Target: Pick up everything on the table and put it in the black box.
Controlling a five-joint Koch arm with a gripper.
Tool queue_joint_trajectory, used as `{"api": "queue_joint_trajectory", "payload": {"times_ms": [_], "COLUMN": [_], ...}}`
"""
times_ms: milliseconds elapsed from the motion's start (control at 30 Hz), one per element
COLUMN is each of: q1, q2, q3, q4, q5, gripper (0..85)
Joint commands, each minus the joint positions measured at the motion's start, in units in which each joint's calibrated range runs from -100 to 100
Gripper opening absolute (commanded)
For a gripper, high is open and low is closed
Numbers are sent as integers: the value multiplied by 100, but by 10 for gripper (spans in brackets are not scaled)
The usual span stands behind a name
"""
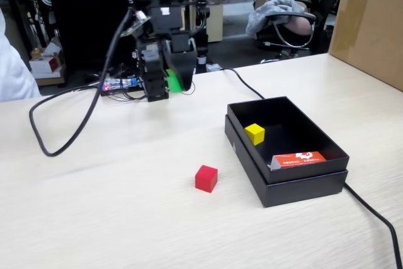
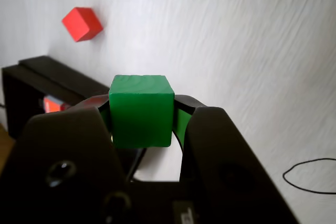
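Clamped between my two jaws, the green cube [image 2: 142, 109] fills the middle of the wrist view; my end effector [image 2: 142, 116] is closed on it, both pads pressing opposite faces, the cube seated squarely. In the fixed view the same end effector [image 1: 170, 81] hangs above the counter [image 1: 113, 218] at its far side, with only a sliver of green showing between the black fingers.

Progress, as judged from present positions: the yellow cube [image 1: 255, 133] lies inside the black box [image 1: 302, 188], so one item is delivered. The green cube is lifted but not yet over the box; the box sits ahead of and below my end effector, off to the left in the wrist view. The red cube [image 1: 206, 178] rests on the counter just beside the box's near-left wall, well apart from my end effector, untouched. Two deliveries remain.

View comparison: the wrist view confirms the grip and how the cube seats, which the fixed view largely hides. It shows only a corner of the box [image 2: 47, 77], part of a packet inside, and the red cube [image 2: 82, 23] beyond it. The fixed view shows the yellow cube, the red-and-white packet [image 1: 299, 159] also lying in the box, and a black cable [image 1: 69, 127] looping across the counter.
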Motion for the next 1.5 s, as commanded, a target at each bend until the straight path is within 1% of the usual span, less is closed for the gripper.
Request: {"api": "queue_joint_trajectory", "payload": {"times_ms": [0,100,133,167,200,267,300,333,367,500,733,867,967,1033,1133,1200,1300,1367,1400,1467], "q1": [361,723,899,908,923,938,943,962,991,1060,1118,1133,1128,1128,1143,1158,1167,1172,1172,1172], "q2": [-870,-961,-422,-124,657,1597,1701,2527,4432,5958,8092,8976,9297,9526,9676,9698,9676,9595,9561,9423], "q3": [-219,-83,597,887,1631,2547,2655,3480,5085,6010,7179,7343,7324,7279,7270,7225,7134,6962,6898,6835], "q4": [19,19,19,19,19,-16,-24,-171,-266,-257,-257,-257,-266,-292,-352,-404,-413,-413,-413,-413], "q5": [234,425,586,620,684,733,737,762,811,840,908,918,923,923,928,952,962,967,967,972], "gripper": [9,8,9,9,9,9,8,9,9,9,11,11,11,104,105,132,150,261,282,282]}}
